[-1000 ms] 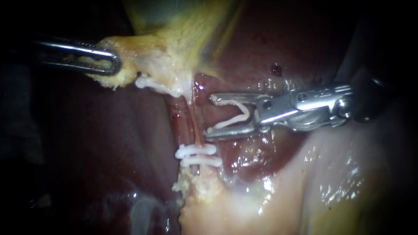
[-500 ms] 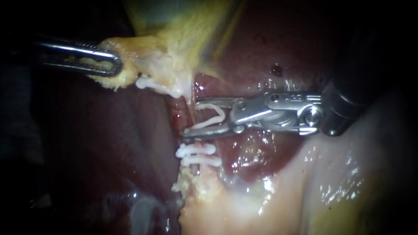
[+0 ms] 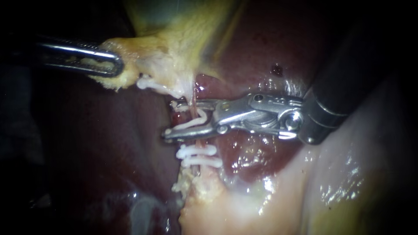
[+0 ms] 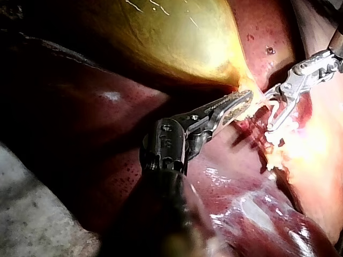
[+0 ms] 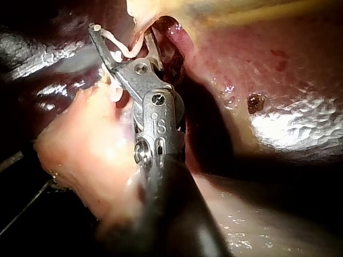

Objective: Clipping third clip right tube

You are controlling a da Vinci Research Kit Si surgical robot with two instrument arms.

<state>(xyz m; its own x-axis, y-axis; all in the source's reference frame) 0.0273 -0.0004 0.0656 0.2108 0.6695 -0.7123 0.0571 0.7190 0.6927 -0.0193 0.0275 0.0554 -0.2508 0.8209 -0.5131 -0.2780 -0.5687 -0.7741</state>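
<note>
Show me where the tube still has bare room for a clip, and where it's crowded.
Bare: the tube stretch between the upper clip and the two lower clips; the right instrument, holding an open clip, straddles it. Crowded: at the gallbladder the left jaws grip, and from the lower clips down.

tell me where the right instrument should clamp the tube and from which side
Likely the bare stretch of tube between the upper clip and the two lower clips, coming from the right: the tube runs vertically, so the right instrument's sideways jaws cross it squarely.
</note>
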